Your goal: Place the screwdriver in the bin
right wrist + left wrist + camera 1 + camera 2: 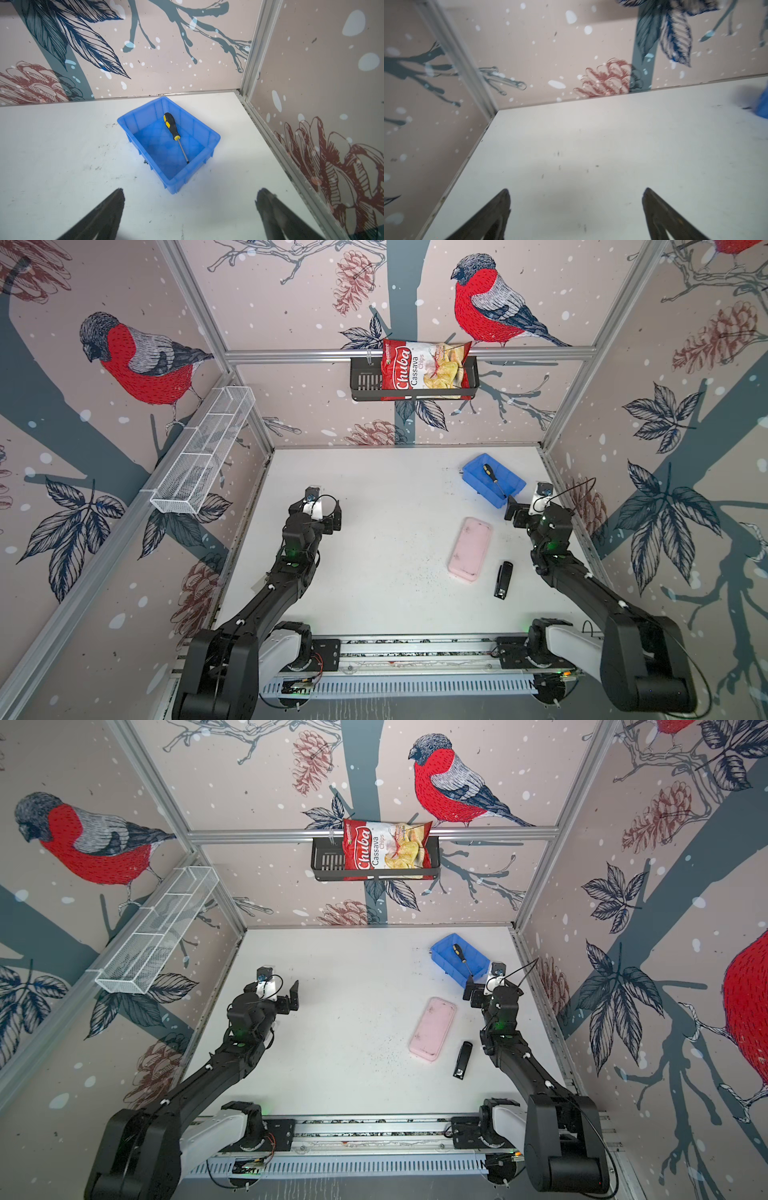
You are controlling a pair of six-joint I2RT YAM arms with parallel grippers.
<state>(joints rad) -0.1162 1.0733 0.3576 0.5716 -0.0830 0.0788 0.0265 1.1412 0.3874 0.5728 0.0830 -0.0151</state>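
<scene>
The screwdriver (489,472) (458,951) (170,124), black handle with yellow accents and a thin shaft, lies inside the blue bin (510,482) (476,961) (145,118) at the table's far right. Nothing touches it. Just in front of the bin's near corner, my right gripper (523,507) (481,988) (190,192) stands open and empty above the bare table. My left gripper (323,508) (277,990) (576,190) hovers open and empty over the left half of the table. In the left wrist view only a blurred edge of the bin (762,104) shows.
A pink flat case (471,549) and a black stapler (503,580) lie on the table in front of the bin, beside the right arm. A white wire basket (203,452) hangs on the left wall. A black rack (363,379) on the back wall holds a chips bag (424,366).
</scene>
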